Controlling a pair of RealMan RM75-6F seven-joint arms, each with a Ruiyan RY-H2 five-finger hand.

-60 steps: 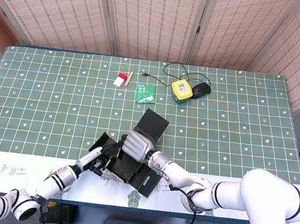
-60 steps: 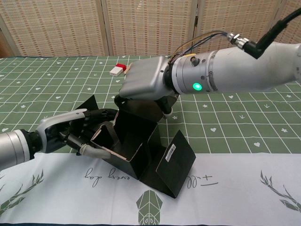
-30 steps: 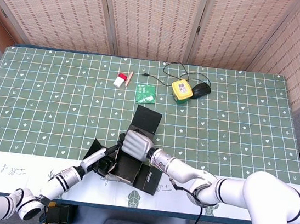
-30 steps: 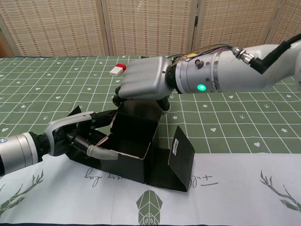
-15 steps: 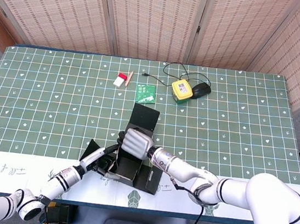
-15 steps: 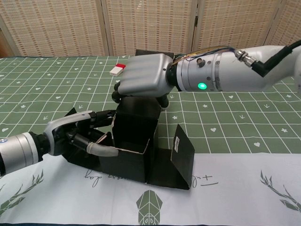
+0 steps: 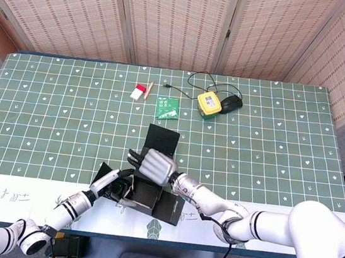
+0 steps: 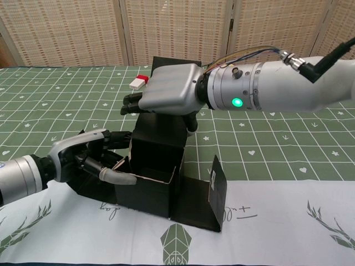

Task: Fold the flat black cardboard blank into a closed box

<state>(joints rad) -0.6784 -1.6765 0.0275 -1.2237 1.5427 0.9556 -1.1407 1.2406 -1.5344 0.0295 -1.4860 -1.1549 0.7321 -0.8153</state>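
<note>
Right robot hand (image 8: 169,95): smooth silver-grey moulded back plate, black fingers beneath. Wrist: brushed-metal cylinder with a lit green indicator lamp (image 8: 237,102), thin yellow, blue and black wires arching over its top, and a black angled cable plug (image 8: 310,61) at the rear. Forearm: glossy white rounded shells. Left robot hand (image 8: 91,155): black fingers with pale grey covers, silver cuff and white glossy arm segments with black joint rings.

Left hand (image 8: 91,158) grips the half-folded black box (image 8: 158,166) (right hand (image 8: 166,91) above).
</note>
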